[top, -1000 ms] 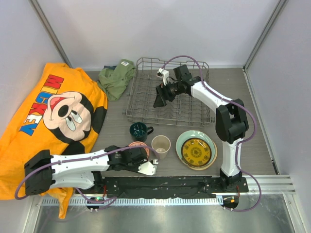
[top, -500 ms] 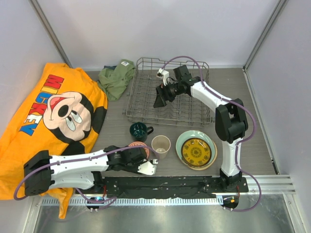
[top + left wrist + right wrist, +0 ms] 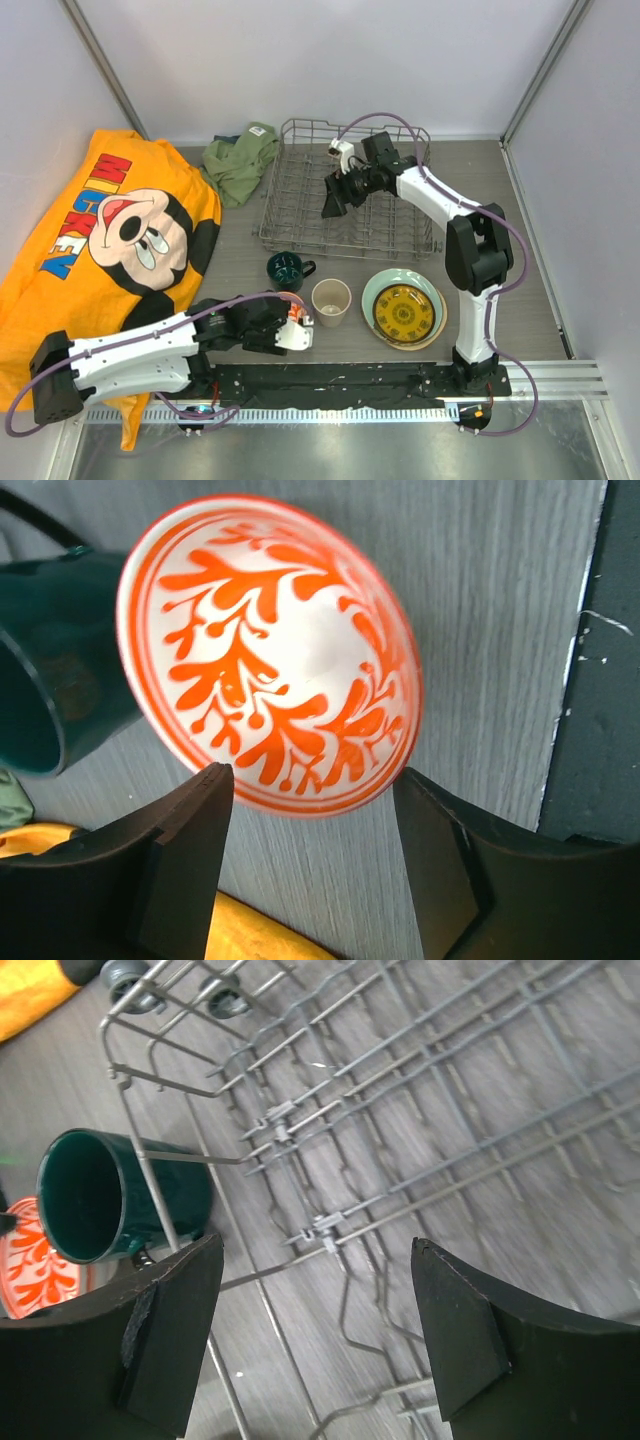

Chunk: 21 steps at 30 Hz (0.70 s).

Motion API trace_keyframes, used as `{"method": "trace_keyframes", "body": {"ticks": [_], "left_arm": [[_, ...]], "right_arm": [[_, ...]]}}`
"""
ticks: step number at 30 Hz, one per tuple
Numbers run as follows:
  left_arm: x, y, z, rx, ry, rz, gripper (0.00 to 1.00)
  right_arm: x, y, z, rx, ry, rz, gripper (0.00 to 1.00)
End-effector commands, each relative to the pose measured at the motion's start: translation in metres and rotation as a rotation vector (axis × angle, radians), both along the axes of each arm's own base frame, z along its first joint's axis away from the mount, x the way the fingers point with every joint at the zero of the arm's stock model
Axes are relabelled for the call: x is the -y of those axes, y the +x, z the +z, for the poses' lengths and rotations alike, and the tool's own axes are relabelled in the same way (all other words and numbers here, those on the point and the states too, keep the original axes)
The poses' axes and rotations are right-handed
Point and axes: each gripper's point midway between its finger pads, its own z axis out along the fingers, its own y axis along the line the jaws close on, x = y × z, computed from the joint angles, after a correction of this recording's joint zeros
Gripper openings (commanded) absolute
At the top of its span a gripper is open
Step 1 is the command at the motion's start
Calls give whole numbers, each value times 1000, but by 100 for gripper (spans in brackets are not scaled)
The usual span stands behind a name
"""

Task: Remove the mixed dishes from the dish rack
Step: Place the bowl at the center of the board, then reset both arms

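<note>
The dish rack [image 3: 272, 205] holds no dishes in view. My right gripper [image 3: 333, 199] hangs open and empty over its left half; the right wrist view shows bare wires [image 3: 330, 1225] between the fingers [image 3: 315, 1250]. My left gripper [image 3: 289, 325] is open and empty, and the red-orange bowl [image 3: 270, 650] rests on the table just past its fingertips [image 3: 315, 780]. From above only a sliver of the bowl [image 3: 292, 311] shows. The dark teal mug [image 3: 287, 268] stands upright beside it. The beige cup [image 3: 331, 297] stands upright. The yellow plate [image 3: 404, 312] lies on the pale green plate [image 3: 381, 287].
An orange Mickey shirt [image 3: 120, 230] covers the table's left side. A green cloth [image 3: 240, 160] lies left of the rack. The black base rail [image 3: 340, 378] runs along the near edge. A cream rim [image 3: 441, 322] shows under the green plate.
My left arm has risen slightly, with the open gripper now just short of the bowl. My right gripper has shifted slightly up and right over the rack.
</note>
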Motion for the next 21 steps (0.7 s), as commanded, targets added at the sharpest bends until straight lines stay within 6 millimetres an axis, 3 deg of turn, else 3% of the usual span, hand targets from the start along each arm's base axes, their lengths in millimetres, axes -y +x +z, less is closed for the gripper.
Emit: {"method": "trace_keyframes", "body": {"ticks": [1, 8, 13, 17, 21], "left_arm": [[-3, 3, 15, -1, -72, 42, 71], [-3, 21, 42, 61, -207, 127, 80], [-2, 47, 80, 155, -368, 226, 92], [-3, 62, 108, 195, -467, 279, 94], [-5, 72, 123, 218, -504, 323, 96]], "right_arm": [[14, 15, 55, 176, -6, -53, 83], [39, 34, 82, 247, -27, -163, 89], [65, 54, 100, 297, -22, -297, 95], [86, 63, 105, 318, -26, -397, 97], [94, 64, 107, 325, -36, -425, 97]]}}
